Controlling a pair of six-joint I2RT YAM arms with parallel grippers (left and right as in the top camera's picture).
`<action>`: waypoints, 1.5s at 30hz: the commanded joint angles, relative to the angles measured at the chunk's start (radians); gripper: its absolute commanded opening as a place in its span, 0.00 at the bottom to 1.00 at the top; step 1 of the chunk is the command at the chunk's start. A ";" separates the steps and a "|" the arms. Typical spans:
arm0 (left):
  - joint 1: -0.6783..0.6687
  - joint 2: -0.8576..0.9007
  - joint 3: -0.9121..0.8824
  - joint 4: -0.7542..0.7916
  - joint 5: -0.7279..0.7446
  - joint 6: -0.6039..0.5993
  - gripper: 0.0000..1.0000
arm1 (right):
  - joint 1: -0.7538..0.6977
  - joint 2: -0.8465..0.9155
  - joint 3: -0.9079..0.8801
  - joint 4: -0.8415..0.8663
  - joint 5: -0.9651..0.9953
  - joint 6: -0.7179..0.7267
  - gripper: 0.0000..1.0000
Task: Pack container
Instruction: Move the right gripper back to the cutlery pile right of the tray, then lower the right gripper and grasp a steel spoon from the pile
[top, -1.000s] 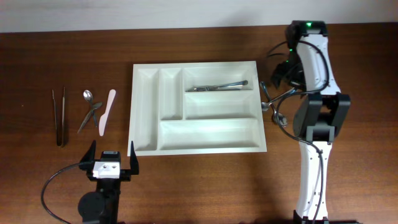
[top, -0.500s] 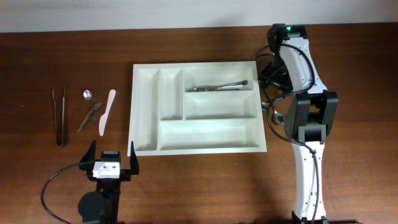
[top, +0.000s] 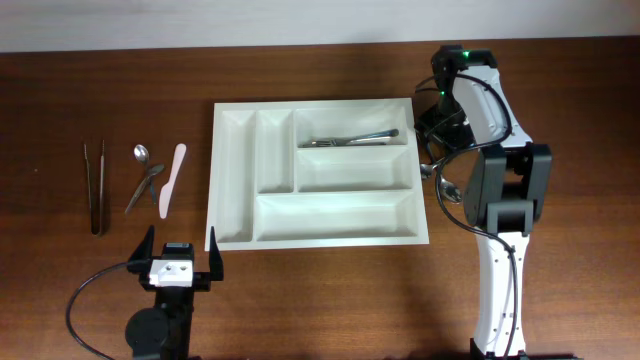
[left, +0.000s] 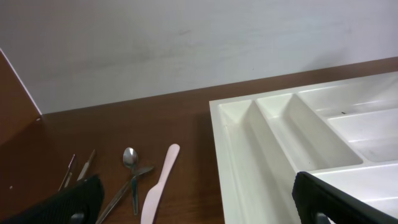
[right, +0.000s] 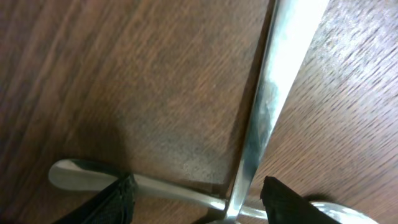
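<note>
Peering through the right wrist camera, you get only a tight crop. The right gripper (right: 198, 202) shows as two dark fingertips (right: 118, 200) cut off by the bottom edge. The steel handle (right: 268, 93) running up between them is blurred and leaves the picture at the top, so you cannot tell whether it belongs to a fork, knife or spoon. A second utensil (right: 84, 173) lies crosswise beneath it, just ahead of the left-hand fingertip, and its far end is hidden too. From overhead the right arm (top: 500, 180) covers this gripper altogether, and only a few pieces of loose cutlery (top: 447, 188) peek out from under it.

These jaws stand spread apart with nothing clamped. The steel handle sits in the gap, nearer the right-hand fingertip, and you cannot tell whether either finger touches it. The cutlery tray (top: 330, 215) lies just beside the spot where the arm hides the jaws, with a couple of steel pieces (top: 350, 138) in its upper right compartment.

Your left gripper (top: 180, 252) is likewise wide apart and empty. Its wrist view shows only the finger ends, at the lower corners. The tray's corner lies ahead of the jaws, toward the right-hand finger. A spoon (left: 129, 155), a pale spatula (left: 158, 183) and two thin rods (left: 86, 165) lie ahead toward the left-hand one, well apart from both fingers.
</note>
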 joint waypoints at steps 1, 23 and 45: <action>0.005 -0.008 -0.004 -0.003 0.014 0.010 0.99 | 0.002 0.053 -0.086 0.004 -0.030 0.035 0.66; 0.005 -0.008 -0.004 -0.003 0.014 0.009 0.99 | -0.110 0.053 -0.105 0.011 0.041 0.026 0.66; 0.005 -0.008 -0.004 -0.003 0.014 0.010 0.99 | -0.023 0.053 -0.106 0.006 0.000 -0.012 0.57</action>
